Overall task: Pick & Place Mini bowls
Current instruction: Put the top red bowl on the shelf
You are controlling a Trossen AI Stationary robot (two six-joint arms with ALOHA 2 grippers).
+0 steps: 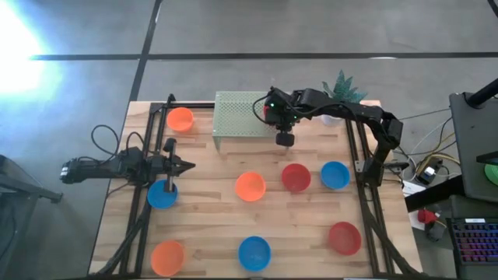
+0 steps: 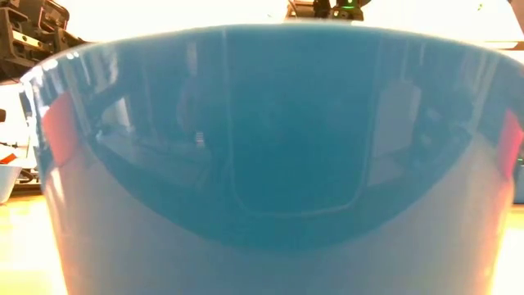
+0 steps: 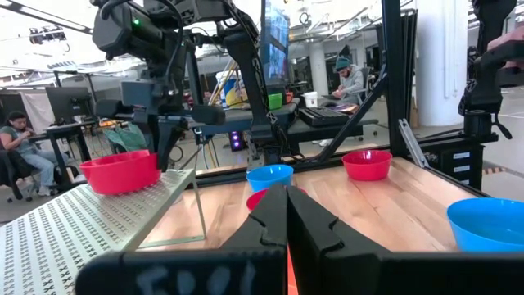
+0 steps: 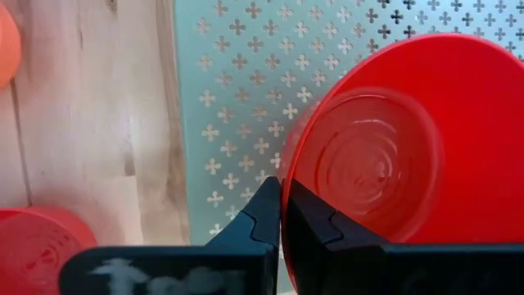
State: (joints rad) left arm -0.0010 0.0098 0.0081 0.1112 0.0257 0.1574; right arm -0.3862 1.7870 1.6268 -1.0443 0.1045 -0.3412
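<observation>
Right pincer point(image 4: 280, 215) is clamped on the rim of a red mini bowl point(image 4: 409, 139), which sits over the perforated metal shelf point(image 1: 240, 113). Left pincer point(image 1: 187, 165) hangs closed and empty, well apart from the shelf, near a blue bowl point(image 1: 162, 194). Other mini bowls point(image 1: 250, 186) lie scattered on the bench point(image 1: 210, 225) in front of the shelf.

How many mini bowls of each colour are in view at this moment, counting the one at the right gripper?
Orange bowls: 3
Blue bowls: 3
Red bowls: 3, the last on the perforated stand, its rim between the right gripper's fingers
Total: 9
</observation>
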